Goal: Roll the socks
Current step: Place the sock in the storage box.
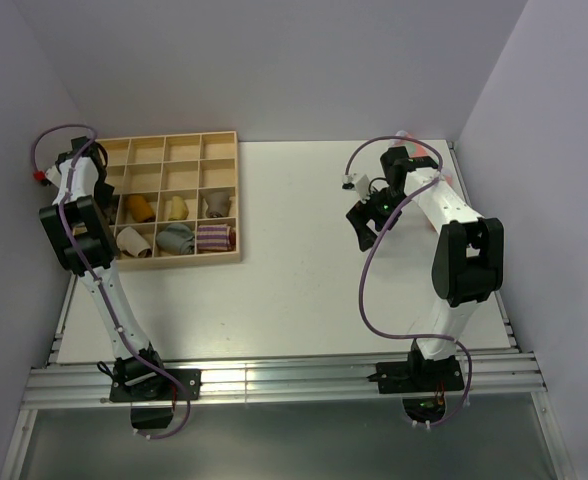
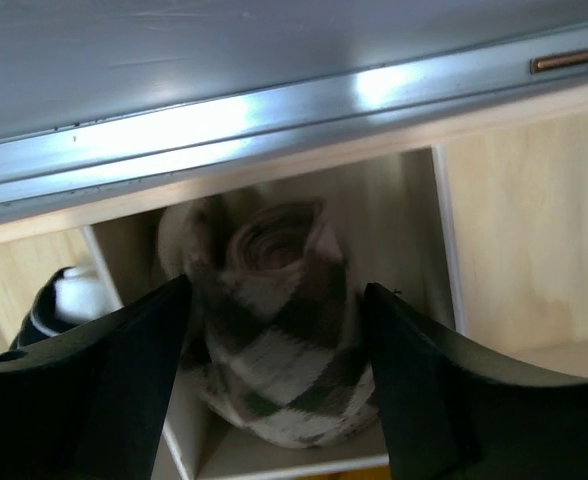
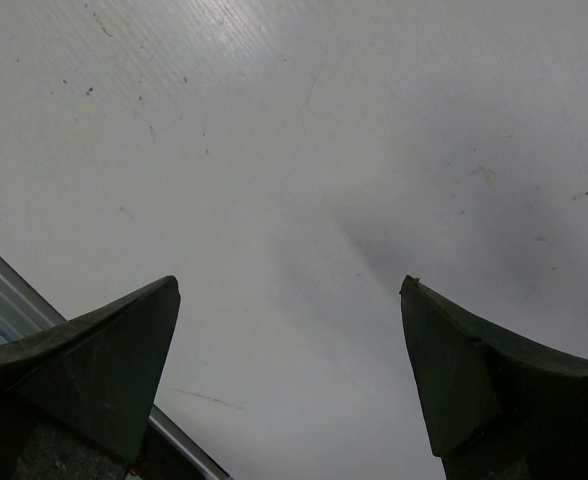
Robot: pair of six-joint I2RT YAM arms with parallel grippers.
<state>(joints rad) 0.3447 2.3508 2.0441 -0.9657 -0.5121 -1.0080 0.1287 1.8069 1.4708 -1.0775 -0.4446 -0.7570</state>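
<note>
Left wrist view: where is the rolled tan-brown fabric sock with dark argyle diamonds [image 2: 274, 340] in the pale wooden compartment tray [image 2: 494, 200]?

Down in one cell of the tray, standing on end, its spiral end up toward the camera. The left gripper [image 2: 274, 290] straddles it, one black finger at each flank.

Clamped or let go?

I cannot tell. The fingers sit right against the fabric, and neither a clear gap nor a squeeze shows.

And the sock's long axis?

It runs up out of the cell, roughly in line with the fingers, and the jaws span its width. My guess is that a straight lift out of the tray suits it, since the cell walls stand close on both sides.

Which cell?

Along the tray's left side in the top external view, but the arm hides exactly which.

The right gripper [image 3: 289, 290]?

Spread wide, holding nothing, over the white table [image 3: 304, 120] well off to the tray's right. The left gripper is plainly nearer.
</note>
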